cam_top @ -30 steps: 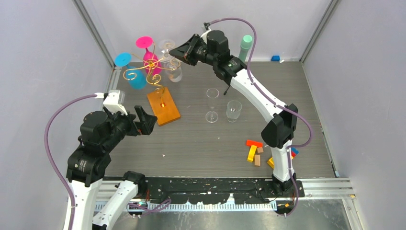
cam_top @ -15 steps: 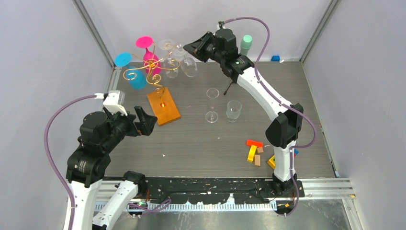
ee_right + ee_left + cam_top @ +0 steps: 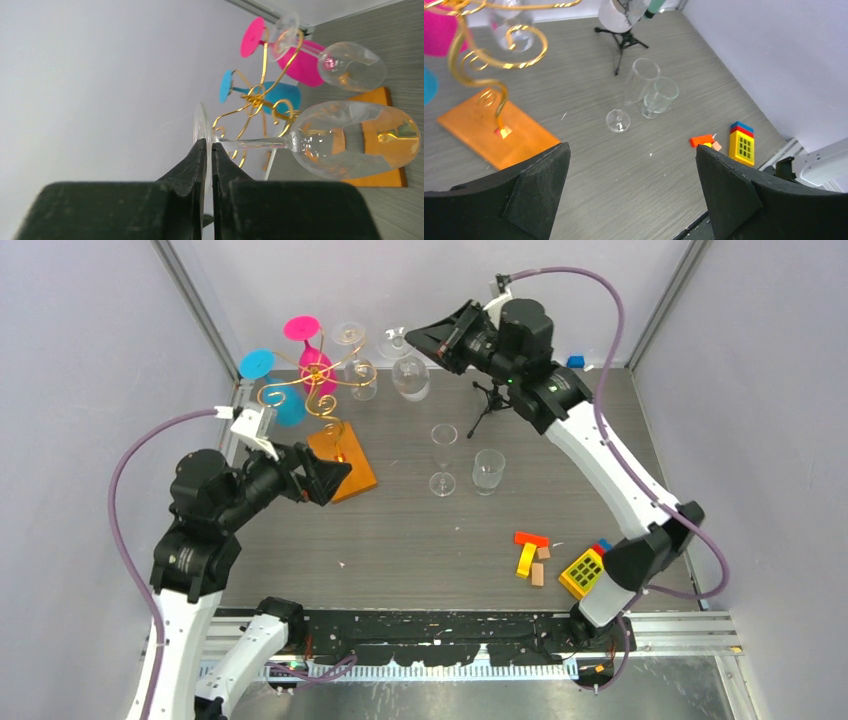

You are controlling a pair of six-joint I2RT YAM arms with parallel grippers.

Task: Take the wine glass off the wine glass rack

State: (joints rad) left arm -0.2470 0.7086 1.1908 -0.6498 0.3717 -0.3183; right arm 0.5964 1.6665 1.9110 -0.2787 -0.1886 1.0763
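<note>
Right gripper (image 3: pixel 207 146) pinches the foot of an inverted clear wine glass (image 3: pixel 350 142), seemingly off the gold wire rack (image 3: pixel 318 390). Left gripper (image 3: pixel 325 477) gapes, empty.

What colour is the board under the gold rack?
Orange; the board shows best from the left wrist.

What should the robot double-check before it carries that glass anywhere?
1. Grip: right hand is shut on the foot of the wine glass: ok.
2. Glass free of the wine glass rack: it hangs apart from the gold arms in the top view: ok.
3. Other glasses: pink glass, blue glass and a clear glass hang on the rack: ok.
4. Left hand steadying the rack: open high above the orange base, no contact: no.
5. Clearance between the held glass and the black tripod: cannot tell.
</note>
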